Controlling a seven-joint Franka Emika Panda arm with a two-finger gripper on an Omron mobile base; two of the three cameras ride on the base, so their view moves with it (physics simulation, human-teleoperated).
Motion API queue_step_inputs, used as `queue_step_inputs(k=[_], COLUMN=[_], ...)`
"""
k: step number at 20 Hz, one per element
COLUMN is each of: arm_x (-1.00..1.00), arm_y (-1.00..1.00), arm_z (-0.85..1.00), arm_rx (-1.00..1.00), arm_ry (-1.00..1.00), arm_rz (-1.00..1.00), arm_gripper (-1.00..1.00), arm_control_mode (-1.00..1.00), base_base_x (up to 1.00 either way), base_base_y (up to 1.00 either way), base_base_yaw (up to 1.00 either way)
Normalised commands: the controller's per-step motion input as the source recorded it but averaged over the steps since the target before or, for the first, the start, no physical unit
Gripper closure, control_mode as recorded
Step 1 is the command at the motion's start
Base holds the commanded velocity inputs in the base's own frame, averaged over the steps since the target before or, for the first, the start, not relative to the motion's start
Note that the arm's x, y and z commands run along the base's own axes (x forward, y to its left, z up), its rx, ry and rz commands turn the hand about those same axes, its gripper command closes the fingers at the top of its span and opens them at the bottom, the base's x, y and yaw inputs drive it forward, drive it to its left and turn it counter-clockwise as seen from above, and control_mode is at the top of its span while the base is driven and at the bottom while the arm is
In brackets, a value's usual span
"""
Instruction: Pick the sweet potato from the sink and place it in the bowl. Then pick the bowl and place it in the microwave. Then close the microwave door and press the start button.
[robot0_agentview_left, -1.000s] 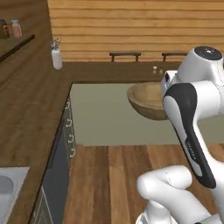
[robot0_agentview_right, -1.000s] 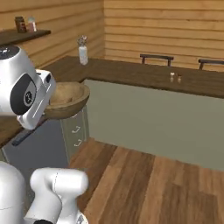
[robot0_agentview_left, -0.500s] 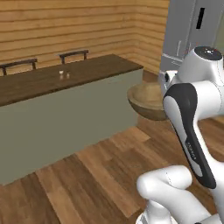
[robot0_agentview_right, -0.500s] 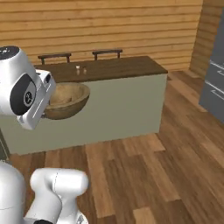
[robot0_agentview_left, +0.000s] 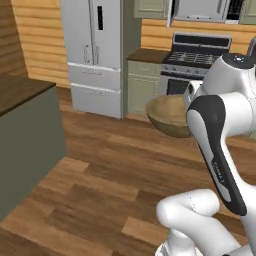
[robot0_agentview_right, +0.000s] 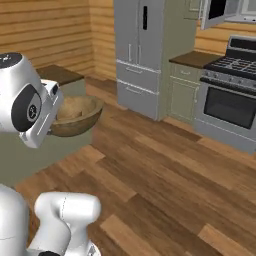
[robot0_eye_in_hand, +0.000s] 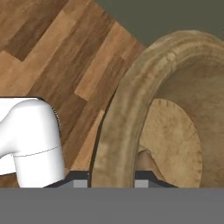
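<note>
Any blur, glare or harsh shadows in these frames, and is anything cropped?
Left base view: soft, slightly blurry render, flat light; the arm covers part of the bowl. Right base view: even light, no glare; microwave cut by the top edge. Hand view: bowl rim very close and cropped, with the claw shut on it.

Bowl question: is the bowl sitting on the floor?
No, the bowl hangs in the air above the wooden floor, carried beside the robot's arm.

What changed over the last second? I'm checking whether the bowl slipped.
The base turned: the wooden counter gave way to the grey fridge and black-topped stove. The round tan wooden bowl stays clamped at its rim in the gripper, unshifted.
</note>
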Motion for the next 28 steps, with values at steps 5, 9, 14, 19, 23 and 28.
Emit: queue_step_inputs(k=[5,9,14,19,23,28], arm_x=[0.0,0.0,0.0,0.0,0.0,0.0], arm_y=[0.0,0.0,0.0,0.0,0.0,0.0], arm_z=[0.0,0.0,0.0,0.0,0.0,0.0], arm_rx=[0.0,0.0,0.0,0.0,0.0,0.0], arm_ry=[0.0,0.0,0.0,0.0,0.0,0.0], arm_rz=[0.0,0.0,0.0,0.0,0.0,0.0], arm_gripper=[1.0,1.0,1.0,1.0,1.0,1.0], arm_control_mode=[1.0,1.0,1.0,1.0,1.0,1.0], base_base_x=[0.09,0.88,1.0,1.0,1.0,1.0], base_base_y=[0.0,0.0,0.0,0.09,0.35,0.58], base_base_yaw=[-0.79,-0.54,-0.38,-0.28,-0.23,-0.18])
